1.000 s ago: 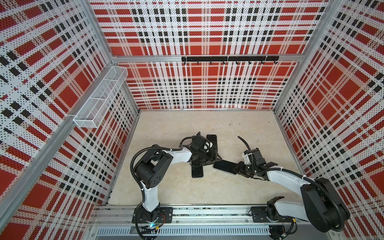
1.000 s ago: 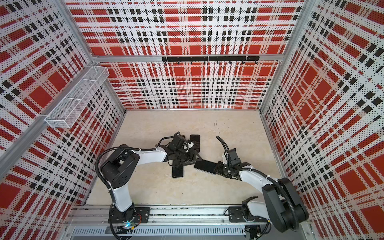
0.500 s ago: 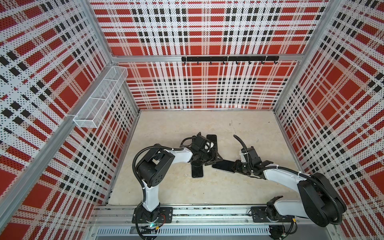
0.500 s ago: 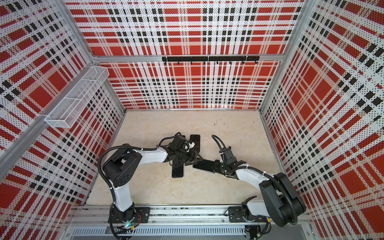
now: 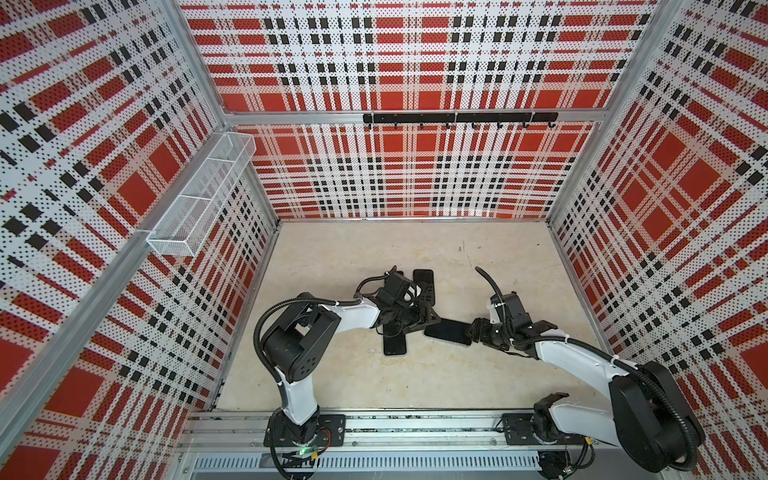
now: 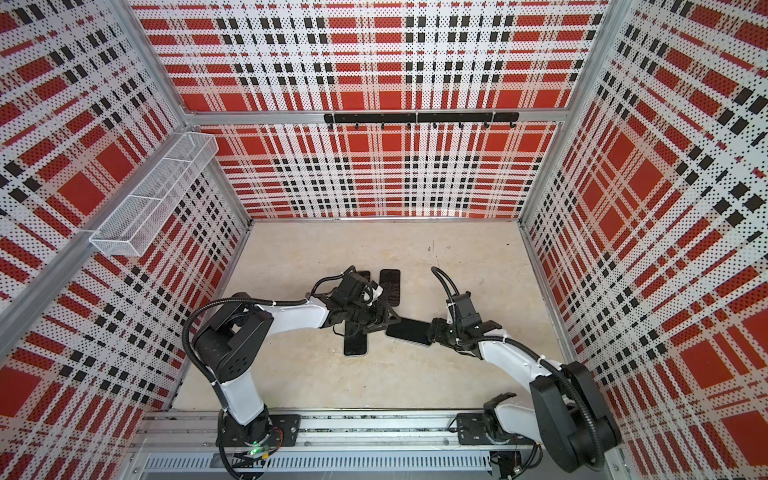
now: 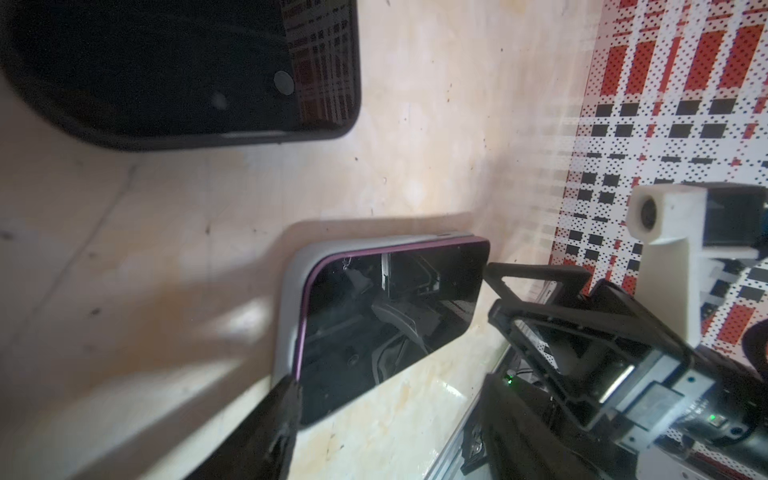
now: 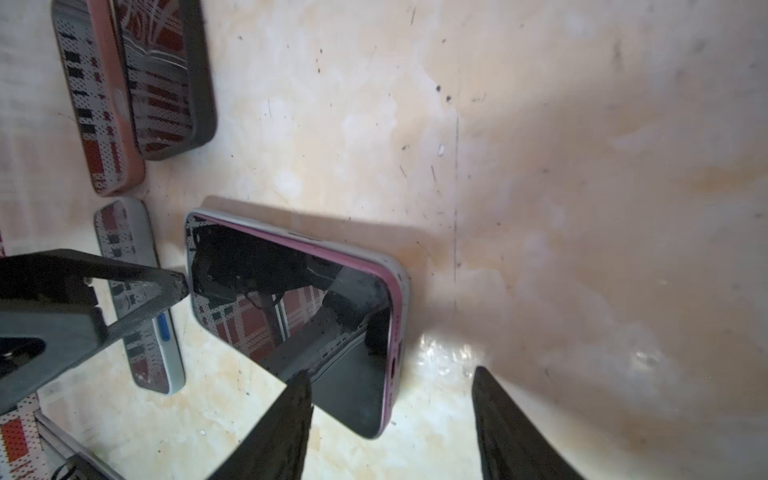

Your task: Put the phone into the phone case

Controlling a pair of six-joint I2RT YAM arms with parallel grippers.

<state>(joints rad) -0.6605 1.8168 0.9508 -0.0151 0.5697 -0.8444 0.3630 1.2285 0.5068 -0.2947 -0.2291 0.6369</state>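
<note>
Lying flat, the phone [image 5: 448,331] spans lengthwise from open left hand [image 5: 430,311] to open right hand [image 8: 388,374], ungripped.

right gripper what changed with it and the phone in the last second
The right gripper opened and let go of the phone, which rests in the grey case on the table, barely shifted. The left gripper, open at the phone's other end, and the dark phone by it stayed where they were.

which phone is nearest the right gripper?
The purple-edged phone in the grey case: its corner lies inside the open right gripper. The pink-cased phone and the blue-button phone lie farther off, past it.
</note>
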